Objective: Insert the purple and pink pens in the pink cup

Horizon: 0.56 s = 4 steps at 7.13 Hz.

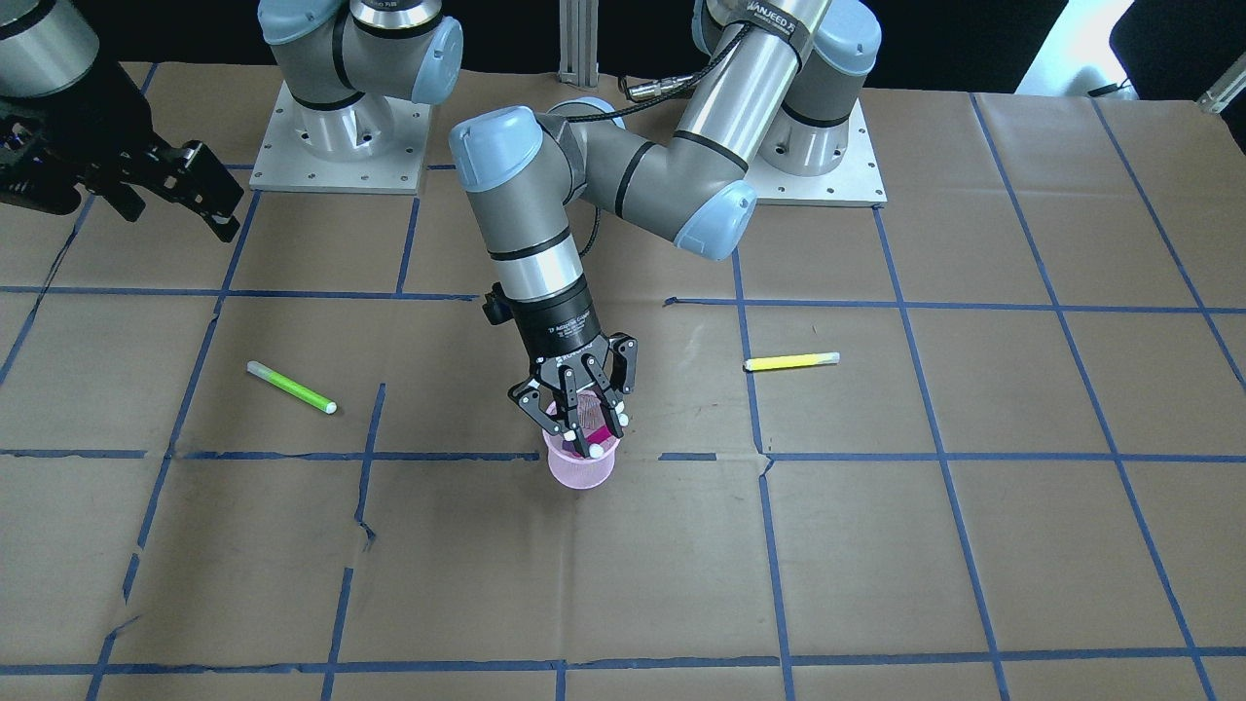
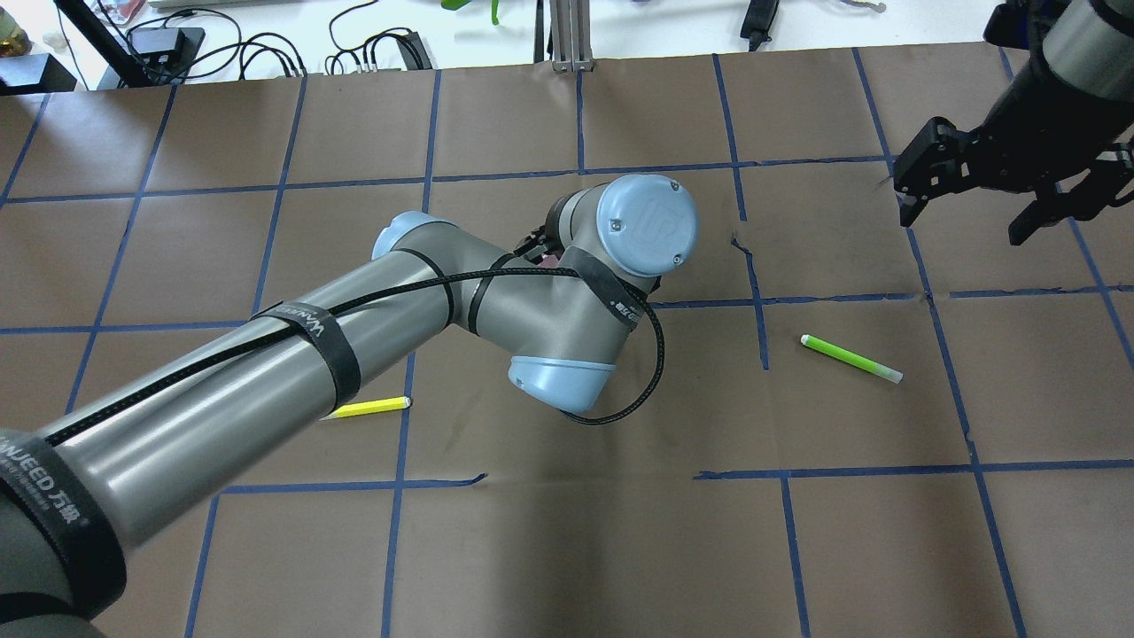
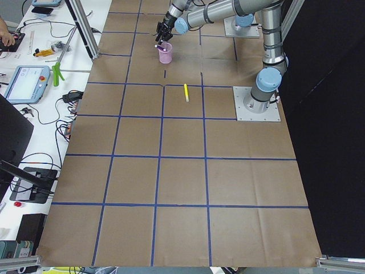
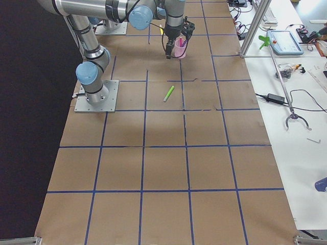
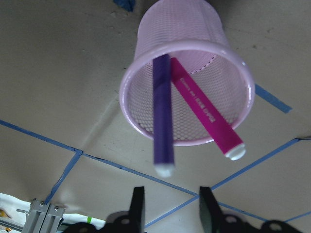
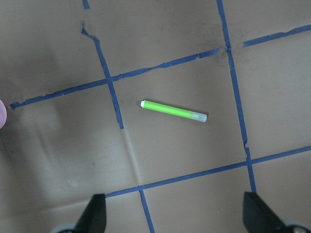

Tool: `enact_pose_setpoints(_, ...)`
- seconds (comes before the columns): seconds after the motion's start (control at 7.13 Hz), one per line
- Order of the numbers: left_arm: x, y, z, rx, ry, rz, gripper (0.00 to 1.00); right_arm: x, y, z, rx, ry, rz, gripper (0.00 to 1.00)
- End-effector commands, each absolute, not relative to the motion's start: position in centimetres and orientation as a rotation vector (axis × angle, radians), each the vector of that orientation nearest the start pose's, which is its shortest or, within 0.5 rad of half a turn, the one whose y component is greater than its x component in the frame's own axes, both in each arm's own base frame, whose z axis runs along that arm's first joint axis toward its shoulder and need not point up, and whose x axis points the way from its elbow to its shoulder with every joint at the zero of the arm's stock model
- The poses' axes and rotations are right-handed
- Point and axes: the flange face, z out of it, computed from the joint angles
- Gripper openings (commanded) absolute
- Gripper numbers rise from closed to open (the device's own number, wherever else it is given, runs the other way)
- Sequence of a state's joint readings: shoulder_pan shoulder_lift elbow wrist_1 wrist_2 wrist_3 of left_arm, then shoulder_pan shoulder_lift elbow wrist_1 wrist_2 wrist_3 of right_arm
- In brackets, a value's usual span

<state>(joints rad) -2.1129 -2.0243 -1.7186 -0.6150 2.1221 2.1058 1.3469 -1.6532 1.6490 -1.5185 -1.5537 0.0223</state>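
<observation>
Left gripper (image 1: 582, 414): nearest thing in the left wrist view, hanging directly over the pink cup (image 1: 581, 460); its fingers (image 5: 138, 206) stand a narrow gap apart and hold nothing, with the pen tops just beyond their tips.
Pink cup: upright near the table's middle, mesh-walled, mouth open toward the gripper above it, so anything let go there falls inside.
Purple pen (image 5: 163, 114): inside the cup, leaning on the rim with its white end sticking out on the left; its image is slightly smeared, so whether it has settled I cannot tell.
Pink pen (image 5: 204, 109): inside the cup just right of the purple one, also slanted against the rim, white end poking out; the two pens lie side by side, close or touching.
Task state: by my reading both wanted pens are in the cup, and only lifting clear without snagging a pen end is left.
Right gripper (image 2: 974, 190): parked well away at the table's right far corner, fingers spread wide and empty, looking down on the green pen (image 6: 173, 110).
Green pen: flat on the table, right of the cup, well apart.
Yellow pen (image 1: 790, 361): flat on the table to the cup's left, untouched; not part of the task.
</observation>
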Motion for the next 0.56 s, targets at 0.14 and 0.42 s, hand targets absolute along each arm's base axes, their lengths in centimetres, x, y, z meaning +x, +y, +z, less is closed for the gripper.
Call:
enact_pose_setpoints(0.14,-39.5,-49.7,29.1,2.381,0.745,0.154,0.71,3.1,-47.0,48.3,0.383,3.097,0.074,1.00)
enact_pose_setpoints(0.42,-37.7,-49.7,33.2,2.345,0.786,0.094,0.64,3.4,-47.0,49.4,0.384,3.094,0.030,1.00)
